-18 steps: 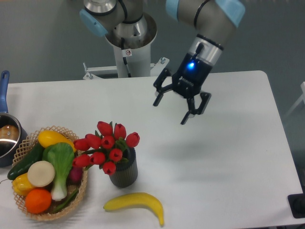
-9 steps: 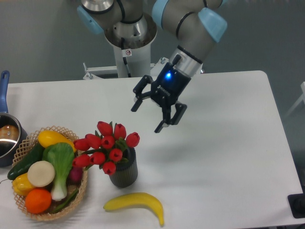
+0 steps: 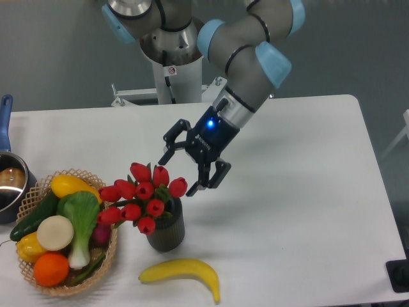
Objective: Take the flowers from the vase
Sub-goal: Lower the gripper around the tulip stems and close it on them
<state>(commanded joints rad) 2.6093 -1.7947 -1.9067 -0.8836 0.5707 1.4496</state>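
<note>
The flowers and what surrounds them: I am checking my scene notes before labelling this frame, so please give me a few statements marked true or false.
1. The flowers stand in the vase. True.
2. The gripper is shut on the flowers. False: its jaws are open and hang beside the top right blooms, holding nothing.
3. A banana lies on the table in front of the vase. True.
4. The vase sits inside the woven basket. False: it stands on the table just right of the basket.
5. The basket holds only fruit of one colour. False: it holds mixed produce, among it an orange and a bok choy.
</note>
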